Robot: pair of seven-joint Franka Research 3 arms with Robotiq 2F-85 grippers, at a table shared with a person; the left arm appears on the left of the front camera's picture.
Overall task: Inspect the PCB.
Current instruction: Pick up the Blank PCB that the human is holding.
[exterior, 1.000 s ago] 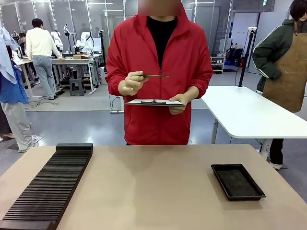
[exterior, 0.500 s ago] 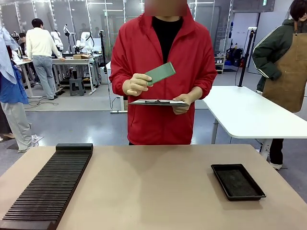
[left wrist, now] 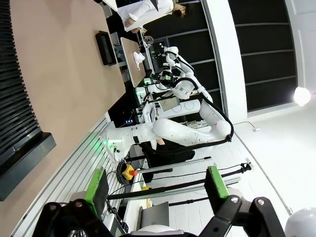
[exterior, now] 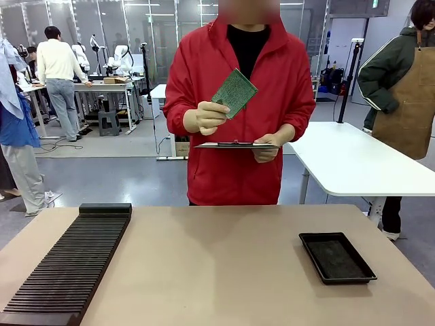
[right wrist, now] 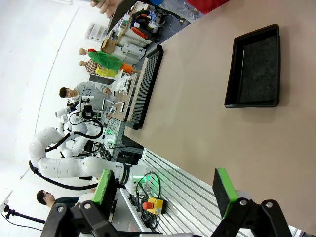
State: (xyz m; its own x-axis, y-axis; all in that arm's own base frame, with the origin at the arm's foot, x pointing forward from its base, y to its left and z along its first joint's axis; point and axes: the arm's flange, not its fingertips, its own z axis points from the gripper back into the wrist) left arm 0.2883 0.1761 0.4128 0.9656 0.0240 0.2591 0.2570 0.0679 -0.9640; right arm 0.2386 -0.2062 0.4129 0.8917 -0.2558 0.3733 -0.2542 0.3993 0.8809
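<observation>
Front view: you see a hand [exterior: 207, 117] w/ PCB [exterior: 234, 92] tilted over clipboard [exterior: 234, 145]; left gripper [left wrist: 155, 186] & right gripper [right wrist: 164, 190] wide, empty.

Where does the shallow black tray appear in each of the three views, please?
Front view: the black tray lies lower right, on the table's right side.
Left wrist view: the tray is upper left, small and far off.
Right wrist view: the tray is upper right, large.
Shared landmark: the long ribbed rack, across the table from the tray.
</observation>
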